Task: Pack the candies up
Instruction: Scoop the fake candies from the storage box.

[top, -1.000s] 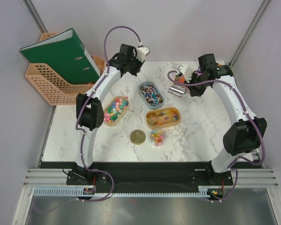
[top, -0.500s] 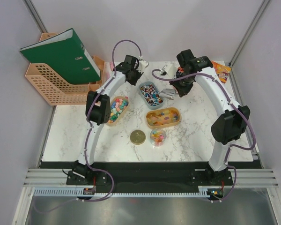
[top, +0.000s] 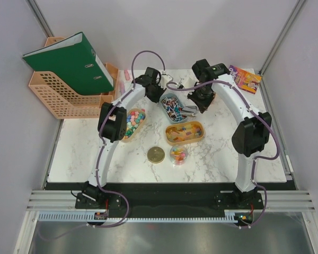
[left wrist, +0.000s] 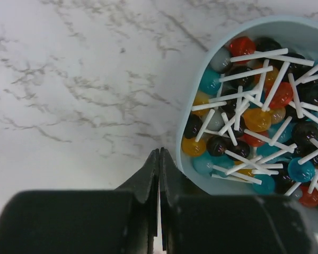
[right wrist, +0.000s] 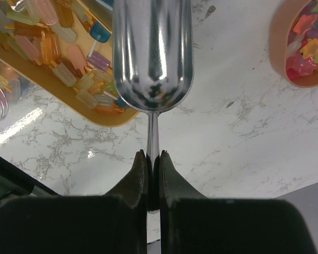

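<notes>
Mixed-colour candies [top: 131, 123] fill the beige oval tray [top: 123, 136] on the left and show as star shapes [right wrist: 309, 45] in the right wrist view. More candies sit in a small clear jar [top: 178, 154]. The light blue tray [top: 164, 98] [left wrist: 197, 100] holds lollipops [left wrist: 257, 119]. My left gripper [top: 158, 95] [left wrist: 159, 151] is shut and empty, right beside that tray's rim. My right gripper [top: 199, 103] [right wrist: 152, 153] is shut on the handle of the silver scoop [top: 188, 110] [right wrist: 152, 53]. The scoop's bowl is empty and hangs by the blue tray's right edge.
An orange tray [top: 200, 127] [right wrist: 98, 114] of popsicle-shaped sweets [right wrist: 58, 50] lies mid-table. The round gold lid [top: 156, 154] rests beside the jar. A green binder [top: 69, 61] stands in a peach file rack [top: 55, 98] at back left. A colourful packet [top: 245, 78] lies at back right.
Both arms have swung inward to the blue tray. The right one moved the scoop a little closer to the tray's right edge; the left gripper came to its left rim.
</notes>
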### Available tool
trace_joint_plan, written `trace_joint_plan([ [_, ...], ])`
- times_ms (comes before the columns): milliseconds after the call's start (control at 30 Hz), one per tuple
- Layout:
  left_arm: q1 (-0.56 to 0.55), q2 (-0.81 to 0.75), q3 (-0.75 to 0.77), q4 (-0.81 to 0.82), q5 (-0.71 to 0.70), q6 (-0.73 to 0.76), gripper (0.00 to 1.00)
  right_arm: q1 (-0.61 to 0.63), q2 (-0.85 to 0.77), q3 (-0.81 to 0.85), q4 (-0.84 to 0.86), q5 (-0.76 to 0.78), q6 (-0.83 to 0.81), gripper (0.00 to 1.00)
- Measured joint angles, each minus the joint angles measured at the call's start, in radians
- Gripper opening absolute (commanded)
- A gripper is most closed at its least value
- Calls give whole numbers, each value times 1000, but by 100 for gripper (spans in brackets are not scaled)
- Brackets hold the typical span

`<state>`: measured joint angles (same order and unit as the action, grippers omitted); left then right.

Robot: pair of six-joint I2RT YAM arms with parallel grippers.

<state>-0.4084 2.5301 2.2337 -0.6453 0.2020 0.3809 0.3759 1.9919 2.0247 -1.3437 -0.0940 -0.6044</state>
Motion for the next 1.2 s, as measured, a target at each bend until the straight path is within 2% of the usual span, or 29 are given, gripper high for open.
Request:
trace_joint_plan([
  [533, -59, -125, -188, -2, 110, -65, 2, 64, 76, 2, -3, 178, 25, 0],
  [867, -58, -203, -276, 27, 112, -92, 2, 94, 106, 12, -5, 304, 13, 0],
  [1200, 6, -340, -433, 88, 89, -112, 2, 82, 259, 170, -7, 438, -57, 0],
])
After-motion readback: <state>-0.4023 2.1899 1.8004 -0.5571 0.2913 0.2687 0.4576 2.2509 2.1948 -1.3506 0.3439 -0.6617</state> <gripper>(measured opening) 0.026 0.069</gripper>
